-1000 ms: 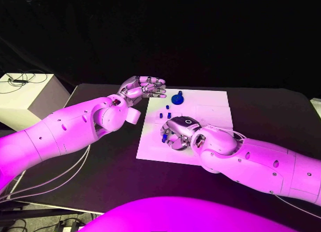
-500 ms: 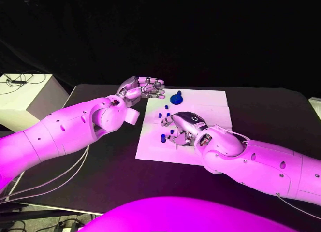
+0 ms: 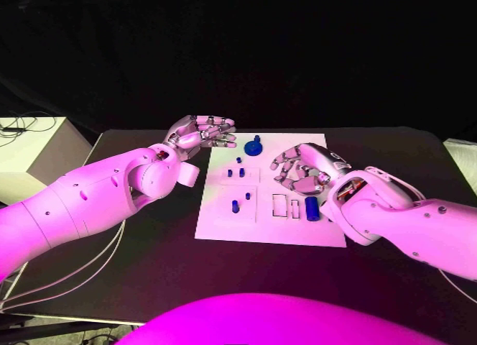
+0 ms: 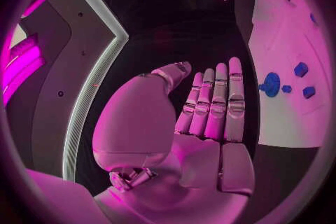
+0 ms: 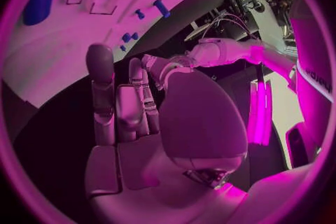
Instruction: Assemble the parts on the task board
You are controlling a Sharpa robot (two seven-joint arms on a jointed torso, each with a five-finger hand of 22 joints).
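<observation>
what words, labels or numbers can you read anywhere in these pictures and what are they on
None can be read for certain.
A dark vertical marking on a white arm at the rim of the right wrist view: too distorted to read.
The task board carries only outlined rectangles and blue parts, no print.
The left hand and right hand show no legible marking.

no readable text, labels, numbers or signs anywhere
</observation>
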